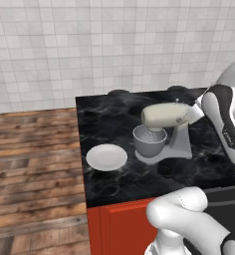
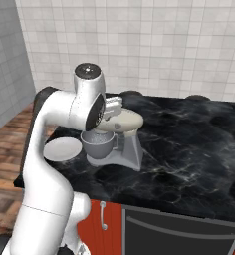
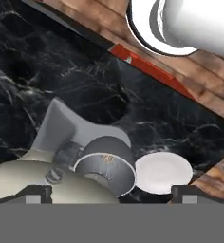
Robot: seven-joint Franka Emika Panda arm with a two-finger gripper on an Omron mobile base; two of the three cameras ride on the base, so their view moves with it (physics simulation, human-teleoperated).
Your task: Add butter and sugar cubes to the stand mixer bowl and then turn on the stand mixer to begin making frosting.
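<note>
The stand mixer (image 1: 167, 118) (image 2: 120, 124) stands on the black marble counter, its cream head down over the grey stand mixer bowl (image 1: 149, 141) (image 2: 96, 144) (image 3: 107, 168). A small tan fleck shows on the bowl's inner wall in the hand view; I cannot tell whether it is butter or sugar cubes. My gripper (image 1: 195, 113) (image 2: 112, 107) (image 3: 112, 194) hovers just above the rear of the mixer head, open, with nothing between its fingers. The white plate (image 1: 106, 157) (image 2: 62, 149) (image 3: 162, 172) beside the bowl looks bare.
Dark stool seats show just beyond the back of the counter by the tiled wall. Red cabinet fronts (image 1: 119, 224) run under the counter's front edge, with a dark oven front (image 2: 179, 234) to the right. Wooden floor (image 1: 35, 159) lies left of the counter.
</note>
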